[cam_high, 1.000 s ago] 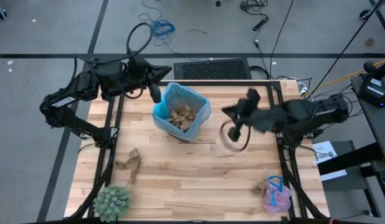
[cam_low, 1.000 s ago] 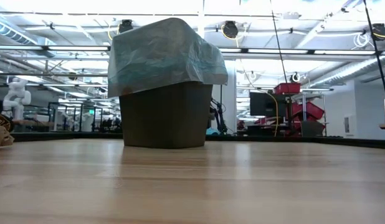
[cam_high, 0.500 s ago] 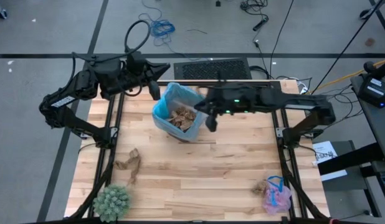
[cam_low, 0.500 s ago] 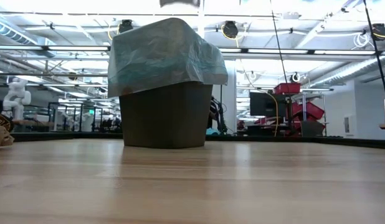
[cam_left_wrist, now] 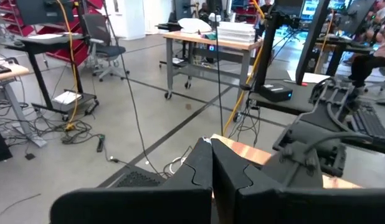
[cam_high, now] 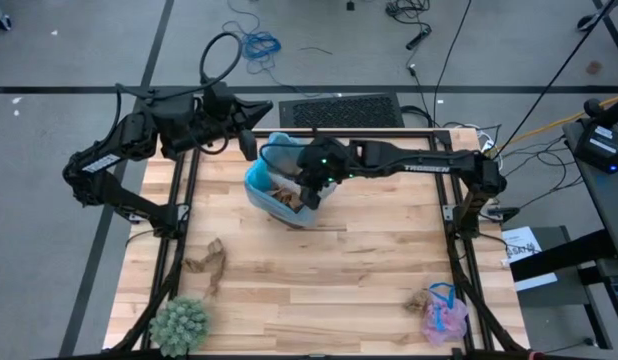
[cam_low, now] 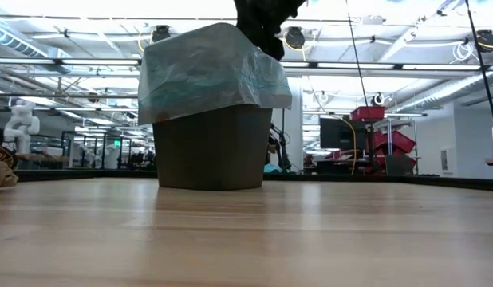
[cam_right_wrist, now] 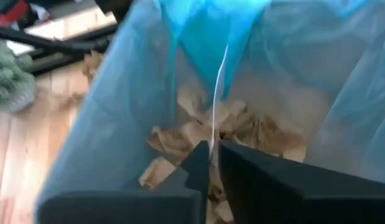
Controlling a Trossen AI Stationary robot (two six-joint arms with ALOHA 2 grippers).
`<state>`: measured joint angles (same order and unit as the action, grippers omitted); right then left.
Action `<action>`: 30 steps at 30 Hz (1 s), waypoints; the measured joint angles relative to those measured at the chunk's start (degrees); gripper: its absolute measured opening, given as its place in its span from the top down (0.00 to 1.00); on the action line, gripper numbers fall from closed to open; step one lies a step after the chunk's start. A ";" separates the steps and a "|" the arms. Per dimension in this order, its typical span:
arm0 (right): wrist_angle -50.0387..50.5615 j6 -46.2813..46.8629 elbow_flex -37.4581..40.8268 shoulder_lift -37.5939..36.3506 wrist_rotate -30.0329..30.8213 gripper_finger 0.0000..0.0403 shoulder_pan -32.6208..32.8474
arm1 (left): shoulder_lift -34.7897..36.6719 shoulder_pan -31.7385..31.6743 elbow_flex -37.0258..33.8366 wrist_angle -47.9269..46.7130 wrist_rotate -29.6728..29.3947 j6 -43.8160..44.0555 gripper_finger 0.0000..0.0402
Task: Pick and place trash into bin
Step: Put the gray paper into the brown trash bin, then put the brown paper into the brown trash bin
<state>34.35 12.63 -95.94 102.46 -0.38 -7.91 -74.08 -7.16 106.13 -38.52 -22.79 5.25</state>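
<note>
The bin [cam_high: 289, 185], dark with a light-blue bag, stands on the table's far middle and holds several brown paper wads [cam_right_wrist: 242, 127]. My right gripper [cam_high: 311, 190] hangs over its opening, pointing down, shut on a thin white scrap [cam_right_wrist: 218, 87] seen edge-on. It shows above the bin's rim in the low view [cam_low: 262, 32]. My left gripper [cam_high: 251, 148] waits shut beyond the table's far left corner. A brown wad [cam_high: 207, 262] lies near left. A pink mesh puff [cam_high: 444, 315] with a brown wad [cam_high: 419, 300] lies near right. My right gripper pinches the white scrap's near end [cam_right_wrist: 212, 144] between its two fingertips, from above, pointing down into the bin. The scrap reaches on past the fingertips as a thin sliver over the wads, clear of the table. Which part of it is held I cannot tell.
A round green spiky plant [cam_high: 179, 325] stands at the near left corner. The bin's bag rim [cam_low: 211, 72] flares wider than the bin. Black frame rails run along the table's left and right edges. Bare wood lies between the bin and the near edge.
My right gripper has swung from the table beside the bin's right toward the left. It now hangs over the bin's opening with its arm stretched out. The left arm has kept still.
</note>
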 joint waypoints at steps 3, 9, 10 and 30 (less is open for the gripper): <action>1.54 0.06 0.00 0.34 0.00 0.82 -0.01 | -0.03 0.00 0.00 -0.31 -0.99 -0.15 1.00; 9.39 0.38 -3.48 -0.71 -0.43 0.57 0.01 | -0.03 -0.54 0.00 -1.05 -2.38 -0.18 1.00; 13.03 0.19 -5.05 -1.02 -1.86 0.54 0.01 | -0.04 -0.68 0.00 -1.20 -2.30 -0.17 1.00; 54.06 29.51 1.47 -12.46 -17.76 0.70 21.18 | -0.06 -3.95 0.02 -1.48 4.26 -1.57 1.00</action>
<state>88.42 42.15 -94.47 90.00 -18.14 13.26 -74.13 -11.11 106.15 -40.00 -18.53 3.68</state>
